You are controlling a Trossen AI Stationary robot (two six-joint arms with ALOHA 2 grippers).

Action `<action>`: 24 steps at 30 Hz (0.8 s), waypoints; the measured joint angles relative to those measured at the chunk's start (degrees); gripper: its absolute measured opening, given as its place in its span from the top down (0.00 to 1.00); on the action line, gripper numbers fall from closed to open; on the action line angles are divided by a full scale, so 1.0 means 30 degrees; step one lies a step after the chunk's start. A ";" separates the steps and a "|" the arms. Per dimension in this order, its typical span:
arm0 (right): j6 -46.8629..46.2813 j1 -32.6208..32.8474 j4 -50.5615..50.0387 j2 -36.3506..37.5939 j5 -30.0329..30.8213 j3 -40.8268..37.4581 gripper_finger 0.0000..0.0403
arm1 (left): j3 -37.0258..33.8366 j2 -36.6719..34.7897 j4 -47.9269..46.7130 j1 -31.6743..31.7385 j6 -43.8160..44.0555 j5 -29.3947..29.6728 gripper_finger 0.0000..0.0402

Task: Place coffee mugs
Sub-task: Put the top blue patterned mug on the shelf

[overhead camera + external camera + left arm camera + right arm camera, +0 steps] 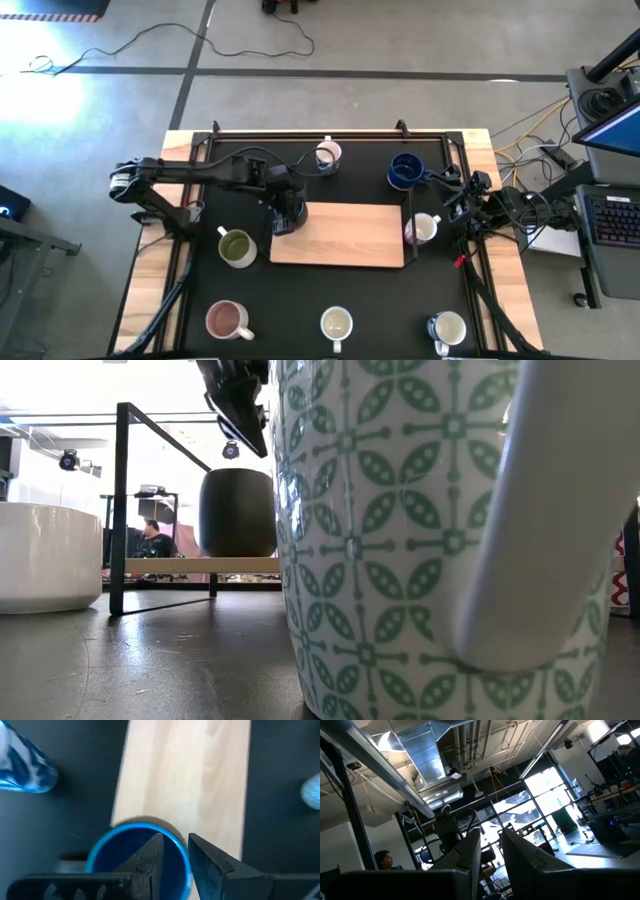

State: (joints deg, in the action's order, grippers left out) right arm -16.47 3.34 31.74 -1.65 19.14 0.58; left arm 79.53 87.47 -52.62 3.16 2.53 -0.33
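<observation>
- Blue glazed ceramic: the blue mug point(131, 851) stands upright on the left end of the wooden board point(345, 238), and the board lies on the dark counter point(300, 300).
- Inside this mug there is only its blue glaze and one finger of the left gripper point(176, 857).
- The left gripper's fingers point(150, 862) are slightly spread and straddle the mug's rim. One is inside the cup and the other is outside its wall, with a gap showing between them.
- From table height the same mug point(237, 512) looks dark on the board point(200, 565), with the left gripper point(240, 405) directly above it.
- A white mug point(327, 154) sits beyond the board's far edge, and a second blue mug point(405, 170) sits off its far right corner.
- A pale mug point(422, 228) is just beside the board's right end.
- A pale mug point(237, 248) is just off the board's near left corner, and its inside is olive green.
- Along the counter's near edge, well apart from the board, stand a pink mug point(228, 320), another white mug point(336, 324) and a cream mug point(448, 328).
- A leaf-patterned mug point(400, 540) stands right in front of the low camera. I cannot tell which pale mug it is.
- The right gripper point(490, 847) waits past the board's right end at the counter's edge. It points up at the ceiling, with its fingers parted and nothing between them.
</observation>
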 joint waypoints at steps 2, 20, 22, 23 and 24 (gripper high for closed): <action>0.0000 0.0005 0.0002 0.0000 0.0005 0.0005 0.83 | -0.0042 0.0069 0.0055 0.0000 -0.0763 0.0337 0.82; 0.0000 0.0005 0.0001 0.0001 0.0005 0.0005 0.83 | -0.2040 0.1391 0.7757 0.2062 -0.5620 0.2453 0.82; 0.0000 -0.0002 0.0002 0.0000 0.0005 -0.0001 0.83 | -0.1987 0.1991 0.8335 0.2639 -0.5809 0.2446 0.82; 0.0000 0.0004 0.0003 0.0000 -0.0001 0.0005 0.83 | -0.1886 0.2316 0.8590 0.2903 -0.5851 0.2446 0.81; 0.0000 0.0005 0.0002 0.0002 0.0003 0.0005 0.83 | -0.1753 0.2698 0.8827 0.3143 -0.5948 0.2446 0.81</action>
State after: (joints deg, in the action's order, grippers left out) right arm -16.47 3.36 31.75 -1.64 19.15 0.60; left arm 74.27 95.56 -26.14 12.59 -15.32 7.01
